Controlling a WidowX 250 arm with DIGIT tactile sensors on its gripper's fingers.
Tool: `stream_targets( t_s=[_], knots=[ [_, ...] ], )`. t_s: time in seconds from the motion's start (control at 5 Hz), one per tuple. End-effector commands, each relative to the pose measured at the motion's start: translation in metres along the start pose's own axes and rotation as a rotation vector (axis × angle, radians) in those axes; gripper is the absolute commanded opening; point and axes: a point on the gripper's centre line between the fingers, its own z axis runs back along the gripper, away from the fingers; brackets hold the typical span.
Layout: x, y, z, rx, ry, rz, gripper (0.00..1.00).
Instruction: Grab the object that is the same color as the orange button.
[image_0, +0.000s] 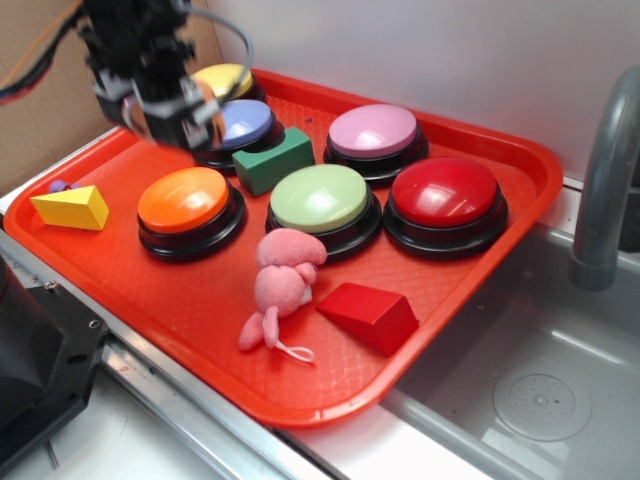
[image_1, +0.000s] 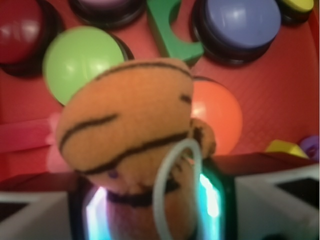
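Holding: the tiger (image_1: 130, 130) is clenched in the gripper (image_0: 165, 105), raised above the tray (image_0: 200, 310) at its 11 o'clock corner.
Tiger: orange with black stripes; a pale loop is seen on it in the wrist view.
Orange button (image_0: 185, 200): set at 9 o'clock on the tray, below the gripper.
Mouse (image_0: 280, 285): laid at 6 o'clock, just beside the red wedge (image_0: 370, 315).

Plush tiger (image_1: 130, 130) close up, orange button (image_1: 220, 120) behind
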Motion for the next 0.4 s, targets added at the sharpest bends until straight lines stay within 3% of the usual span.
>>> stream_targets(
  t_s=[0.0, 0.2],
  knots=[
    [0.0222, 0.0313, 0.0502, -0.008, -0.084, 0.011, 0.00],
    [0.0225, 0.0403, 0.0428, 0.044, 0.071, -0.017, 1.00]
  ],
)
